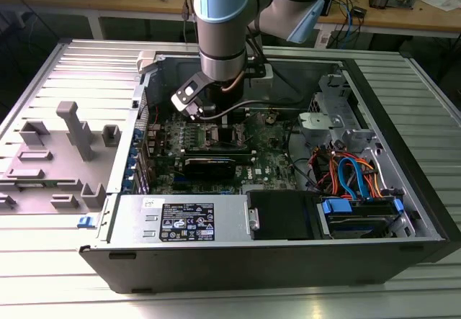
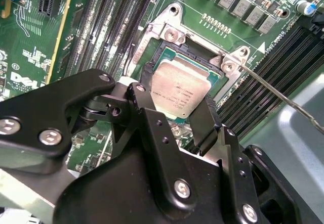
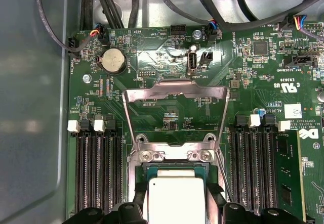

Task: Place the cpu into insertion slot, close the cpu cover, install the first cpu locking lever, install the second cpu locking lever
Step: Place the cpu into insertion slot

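Second wrist view: the gripper (image 2: 177, 105) pinches the cpu (image 2: 179, 87) between its jaws by opposite edges, keeping it flat and squared at the slot (image 2: 148, 70); the cover (image 3: 174, 88) stands swung back, leaving access.

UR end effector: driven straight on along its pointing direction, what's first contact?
Most likely the insertion slot, directly ahead of the end effector under the held cpu; remaining gap unclear.
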`<state>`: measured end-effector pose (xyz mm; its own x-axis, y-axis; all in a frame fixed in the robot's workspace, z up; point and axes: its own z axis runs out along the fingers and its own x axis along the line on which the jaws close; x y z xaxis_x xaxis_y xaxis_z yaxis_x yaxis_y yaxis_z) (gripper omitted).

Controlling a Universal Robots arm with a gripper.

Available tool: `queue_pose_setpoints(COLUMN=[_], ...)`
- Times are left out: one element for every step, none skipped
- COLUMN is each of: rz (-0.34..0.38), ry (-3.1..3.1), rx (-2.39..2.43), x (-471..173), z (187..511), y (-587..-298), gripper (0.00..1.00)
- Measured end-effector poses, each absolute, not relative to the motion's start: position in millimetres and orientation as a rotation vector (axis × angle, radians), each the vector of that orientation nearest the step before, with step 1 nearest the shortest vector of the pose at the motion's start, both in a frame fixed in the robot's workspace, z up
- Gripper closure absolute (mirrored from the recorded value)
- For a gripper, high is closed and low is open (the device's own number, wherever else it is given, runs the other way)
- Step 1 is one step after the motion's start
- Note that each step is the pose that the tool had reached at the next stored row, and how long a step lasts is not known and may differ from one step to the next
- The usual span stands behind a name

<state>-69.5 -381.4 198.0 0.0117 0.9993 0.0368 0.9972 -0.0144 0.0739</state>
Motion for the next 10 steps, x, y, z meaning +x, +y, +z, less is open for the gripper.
queue_pose_setpoints(rz=[0.122,0.123,0.124,0.125,0.125,0.125,0.125,0.126,0.126,0.128], ry=[2.187,2.187,2.187,2.188,2.188,2.188,2.188,2.188,2.188,2.189], rx=[2.216,2.216,2.216,2.217,2.217,2.217,2.217,2.217,2.217,2.218], x=[-69.5,-69.5,-69.5,-69.5,-69.5,-69.4,-69.4,-69.4,-69.5,-69.4], z=[197.4,197.2,197.2,197.0,197.0,197.0,197.0,197.0,197.0,196.6], y=[-381.5,-381.5,-381.5,-381.4,-381.4,-381.4,-381.4,-381.4,-381.4,-381.1], gripper=[0.46,0.46,0.46,0.46,0.46,0.46,0.46,0.46,0.46,0.45])
